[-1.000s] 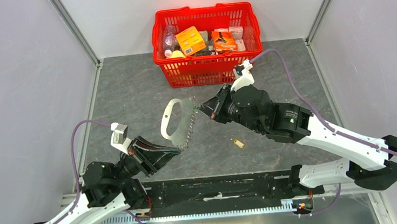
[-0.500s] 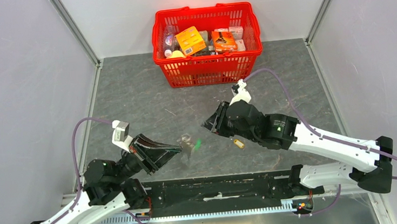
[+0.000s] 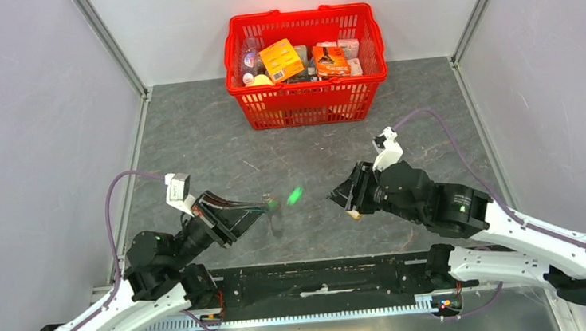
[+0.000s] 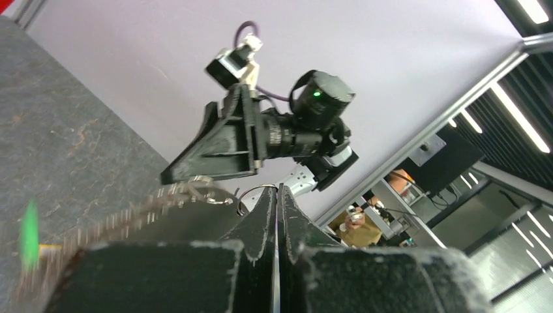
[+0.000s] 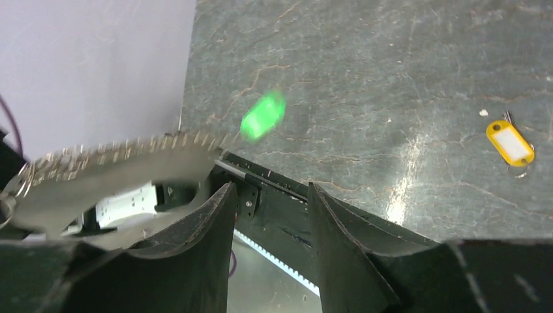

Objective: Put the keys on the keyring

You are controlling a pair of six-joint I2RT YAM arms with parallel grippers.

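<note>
Left gripper (image 3: pixel 266 208) reaches toward 2 o'clock from a low, folded arm. Its jaws are pinched on the keyring (image 3: pixel 274 215), which shows only as a blur under the tip. The green key (image 3: pixel 294 195) is a smeared spot just at 2 o'clock of that tip. The right gripper (image 3: pixel 340 196) points toward 9 o'clock, its arm stretched low from the base at 5 o'clock. The yellow key (image 3: pixel 352 215) lies on the table (image 3: pixel 192 142), just beside those fingertips at 5 o'clock. The red basket (image 3: pixel 308 100) stands at 12 o'clock, well apart.

From the left wrist, the left gripper (image 4: pixel 277 190) has its fingers pressed together, with thin wire arcs of the keyring (image 4: pixel 212 193) at their tips. A blurred chain trails toward 8 o'clock, ending near the green key (image 4: pixel 29 225). The right gripper (image 4: pixel 171 177) hangs opposite.

From the right wrist, the right gripper (image 5: pixel 267 208) stands about half open and holds nothing. The keyring (image 5: pixel 117 153) streaks across at 9 o'clock, with the green key (image 5: pixel 263 116) at the chain's end. Whether the two are joined cannot be told. The yellow key (image 5: pixel 510 143) lies flat at 3 o'clock.
</note>
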